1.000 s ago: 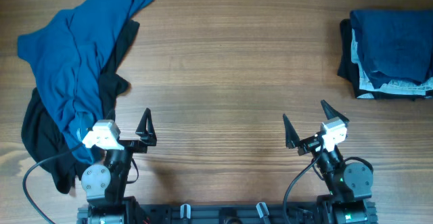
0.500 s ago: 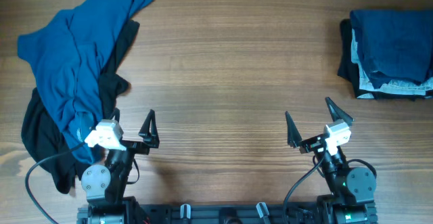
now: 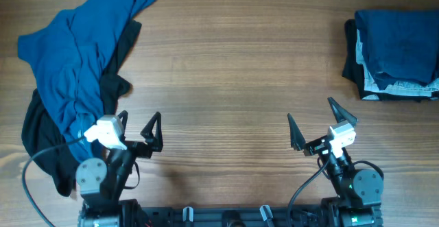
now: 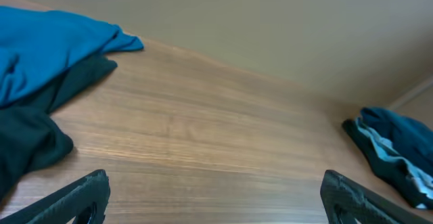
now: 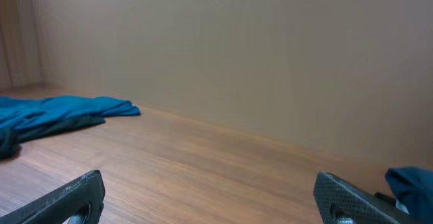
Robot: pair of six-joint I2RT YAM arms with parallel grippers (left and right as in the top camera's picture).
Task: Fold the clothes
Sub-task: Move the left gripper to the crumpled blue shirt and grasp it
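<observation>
A big blue shirt (image 3: 68,55) lies all crumpled at the far left of the tabletop (image 3: 233,83), on my left side. It is not folded. Under it is a black shirt (image 3: 41,141), crumpled too, sticking out along one side and at the near end. Far over on my right sits a neat folded pile (image 3: 394,45): dark blue on top, then light grey, then black.

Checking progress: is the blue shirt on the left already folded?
No, the blue shirt lies crumpled and spread over a black garment.
</observation>
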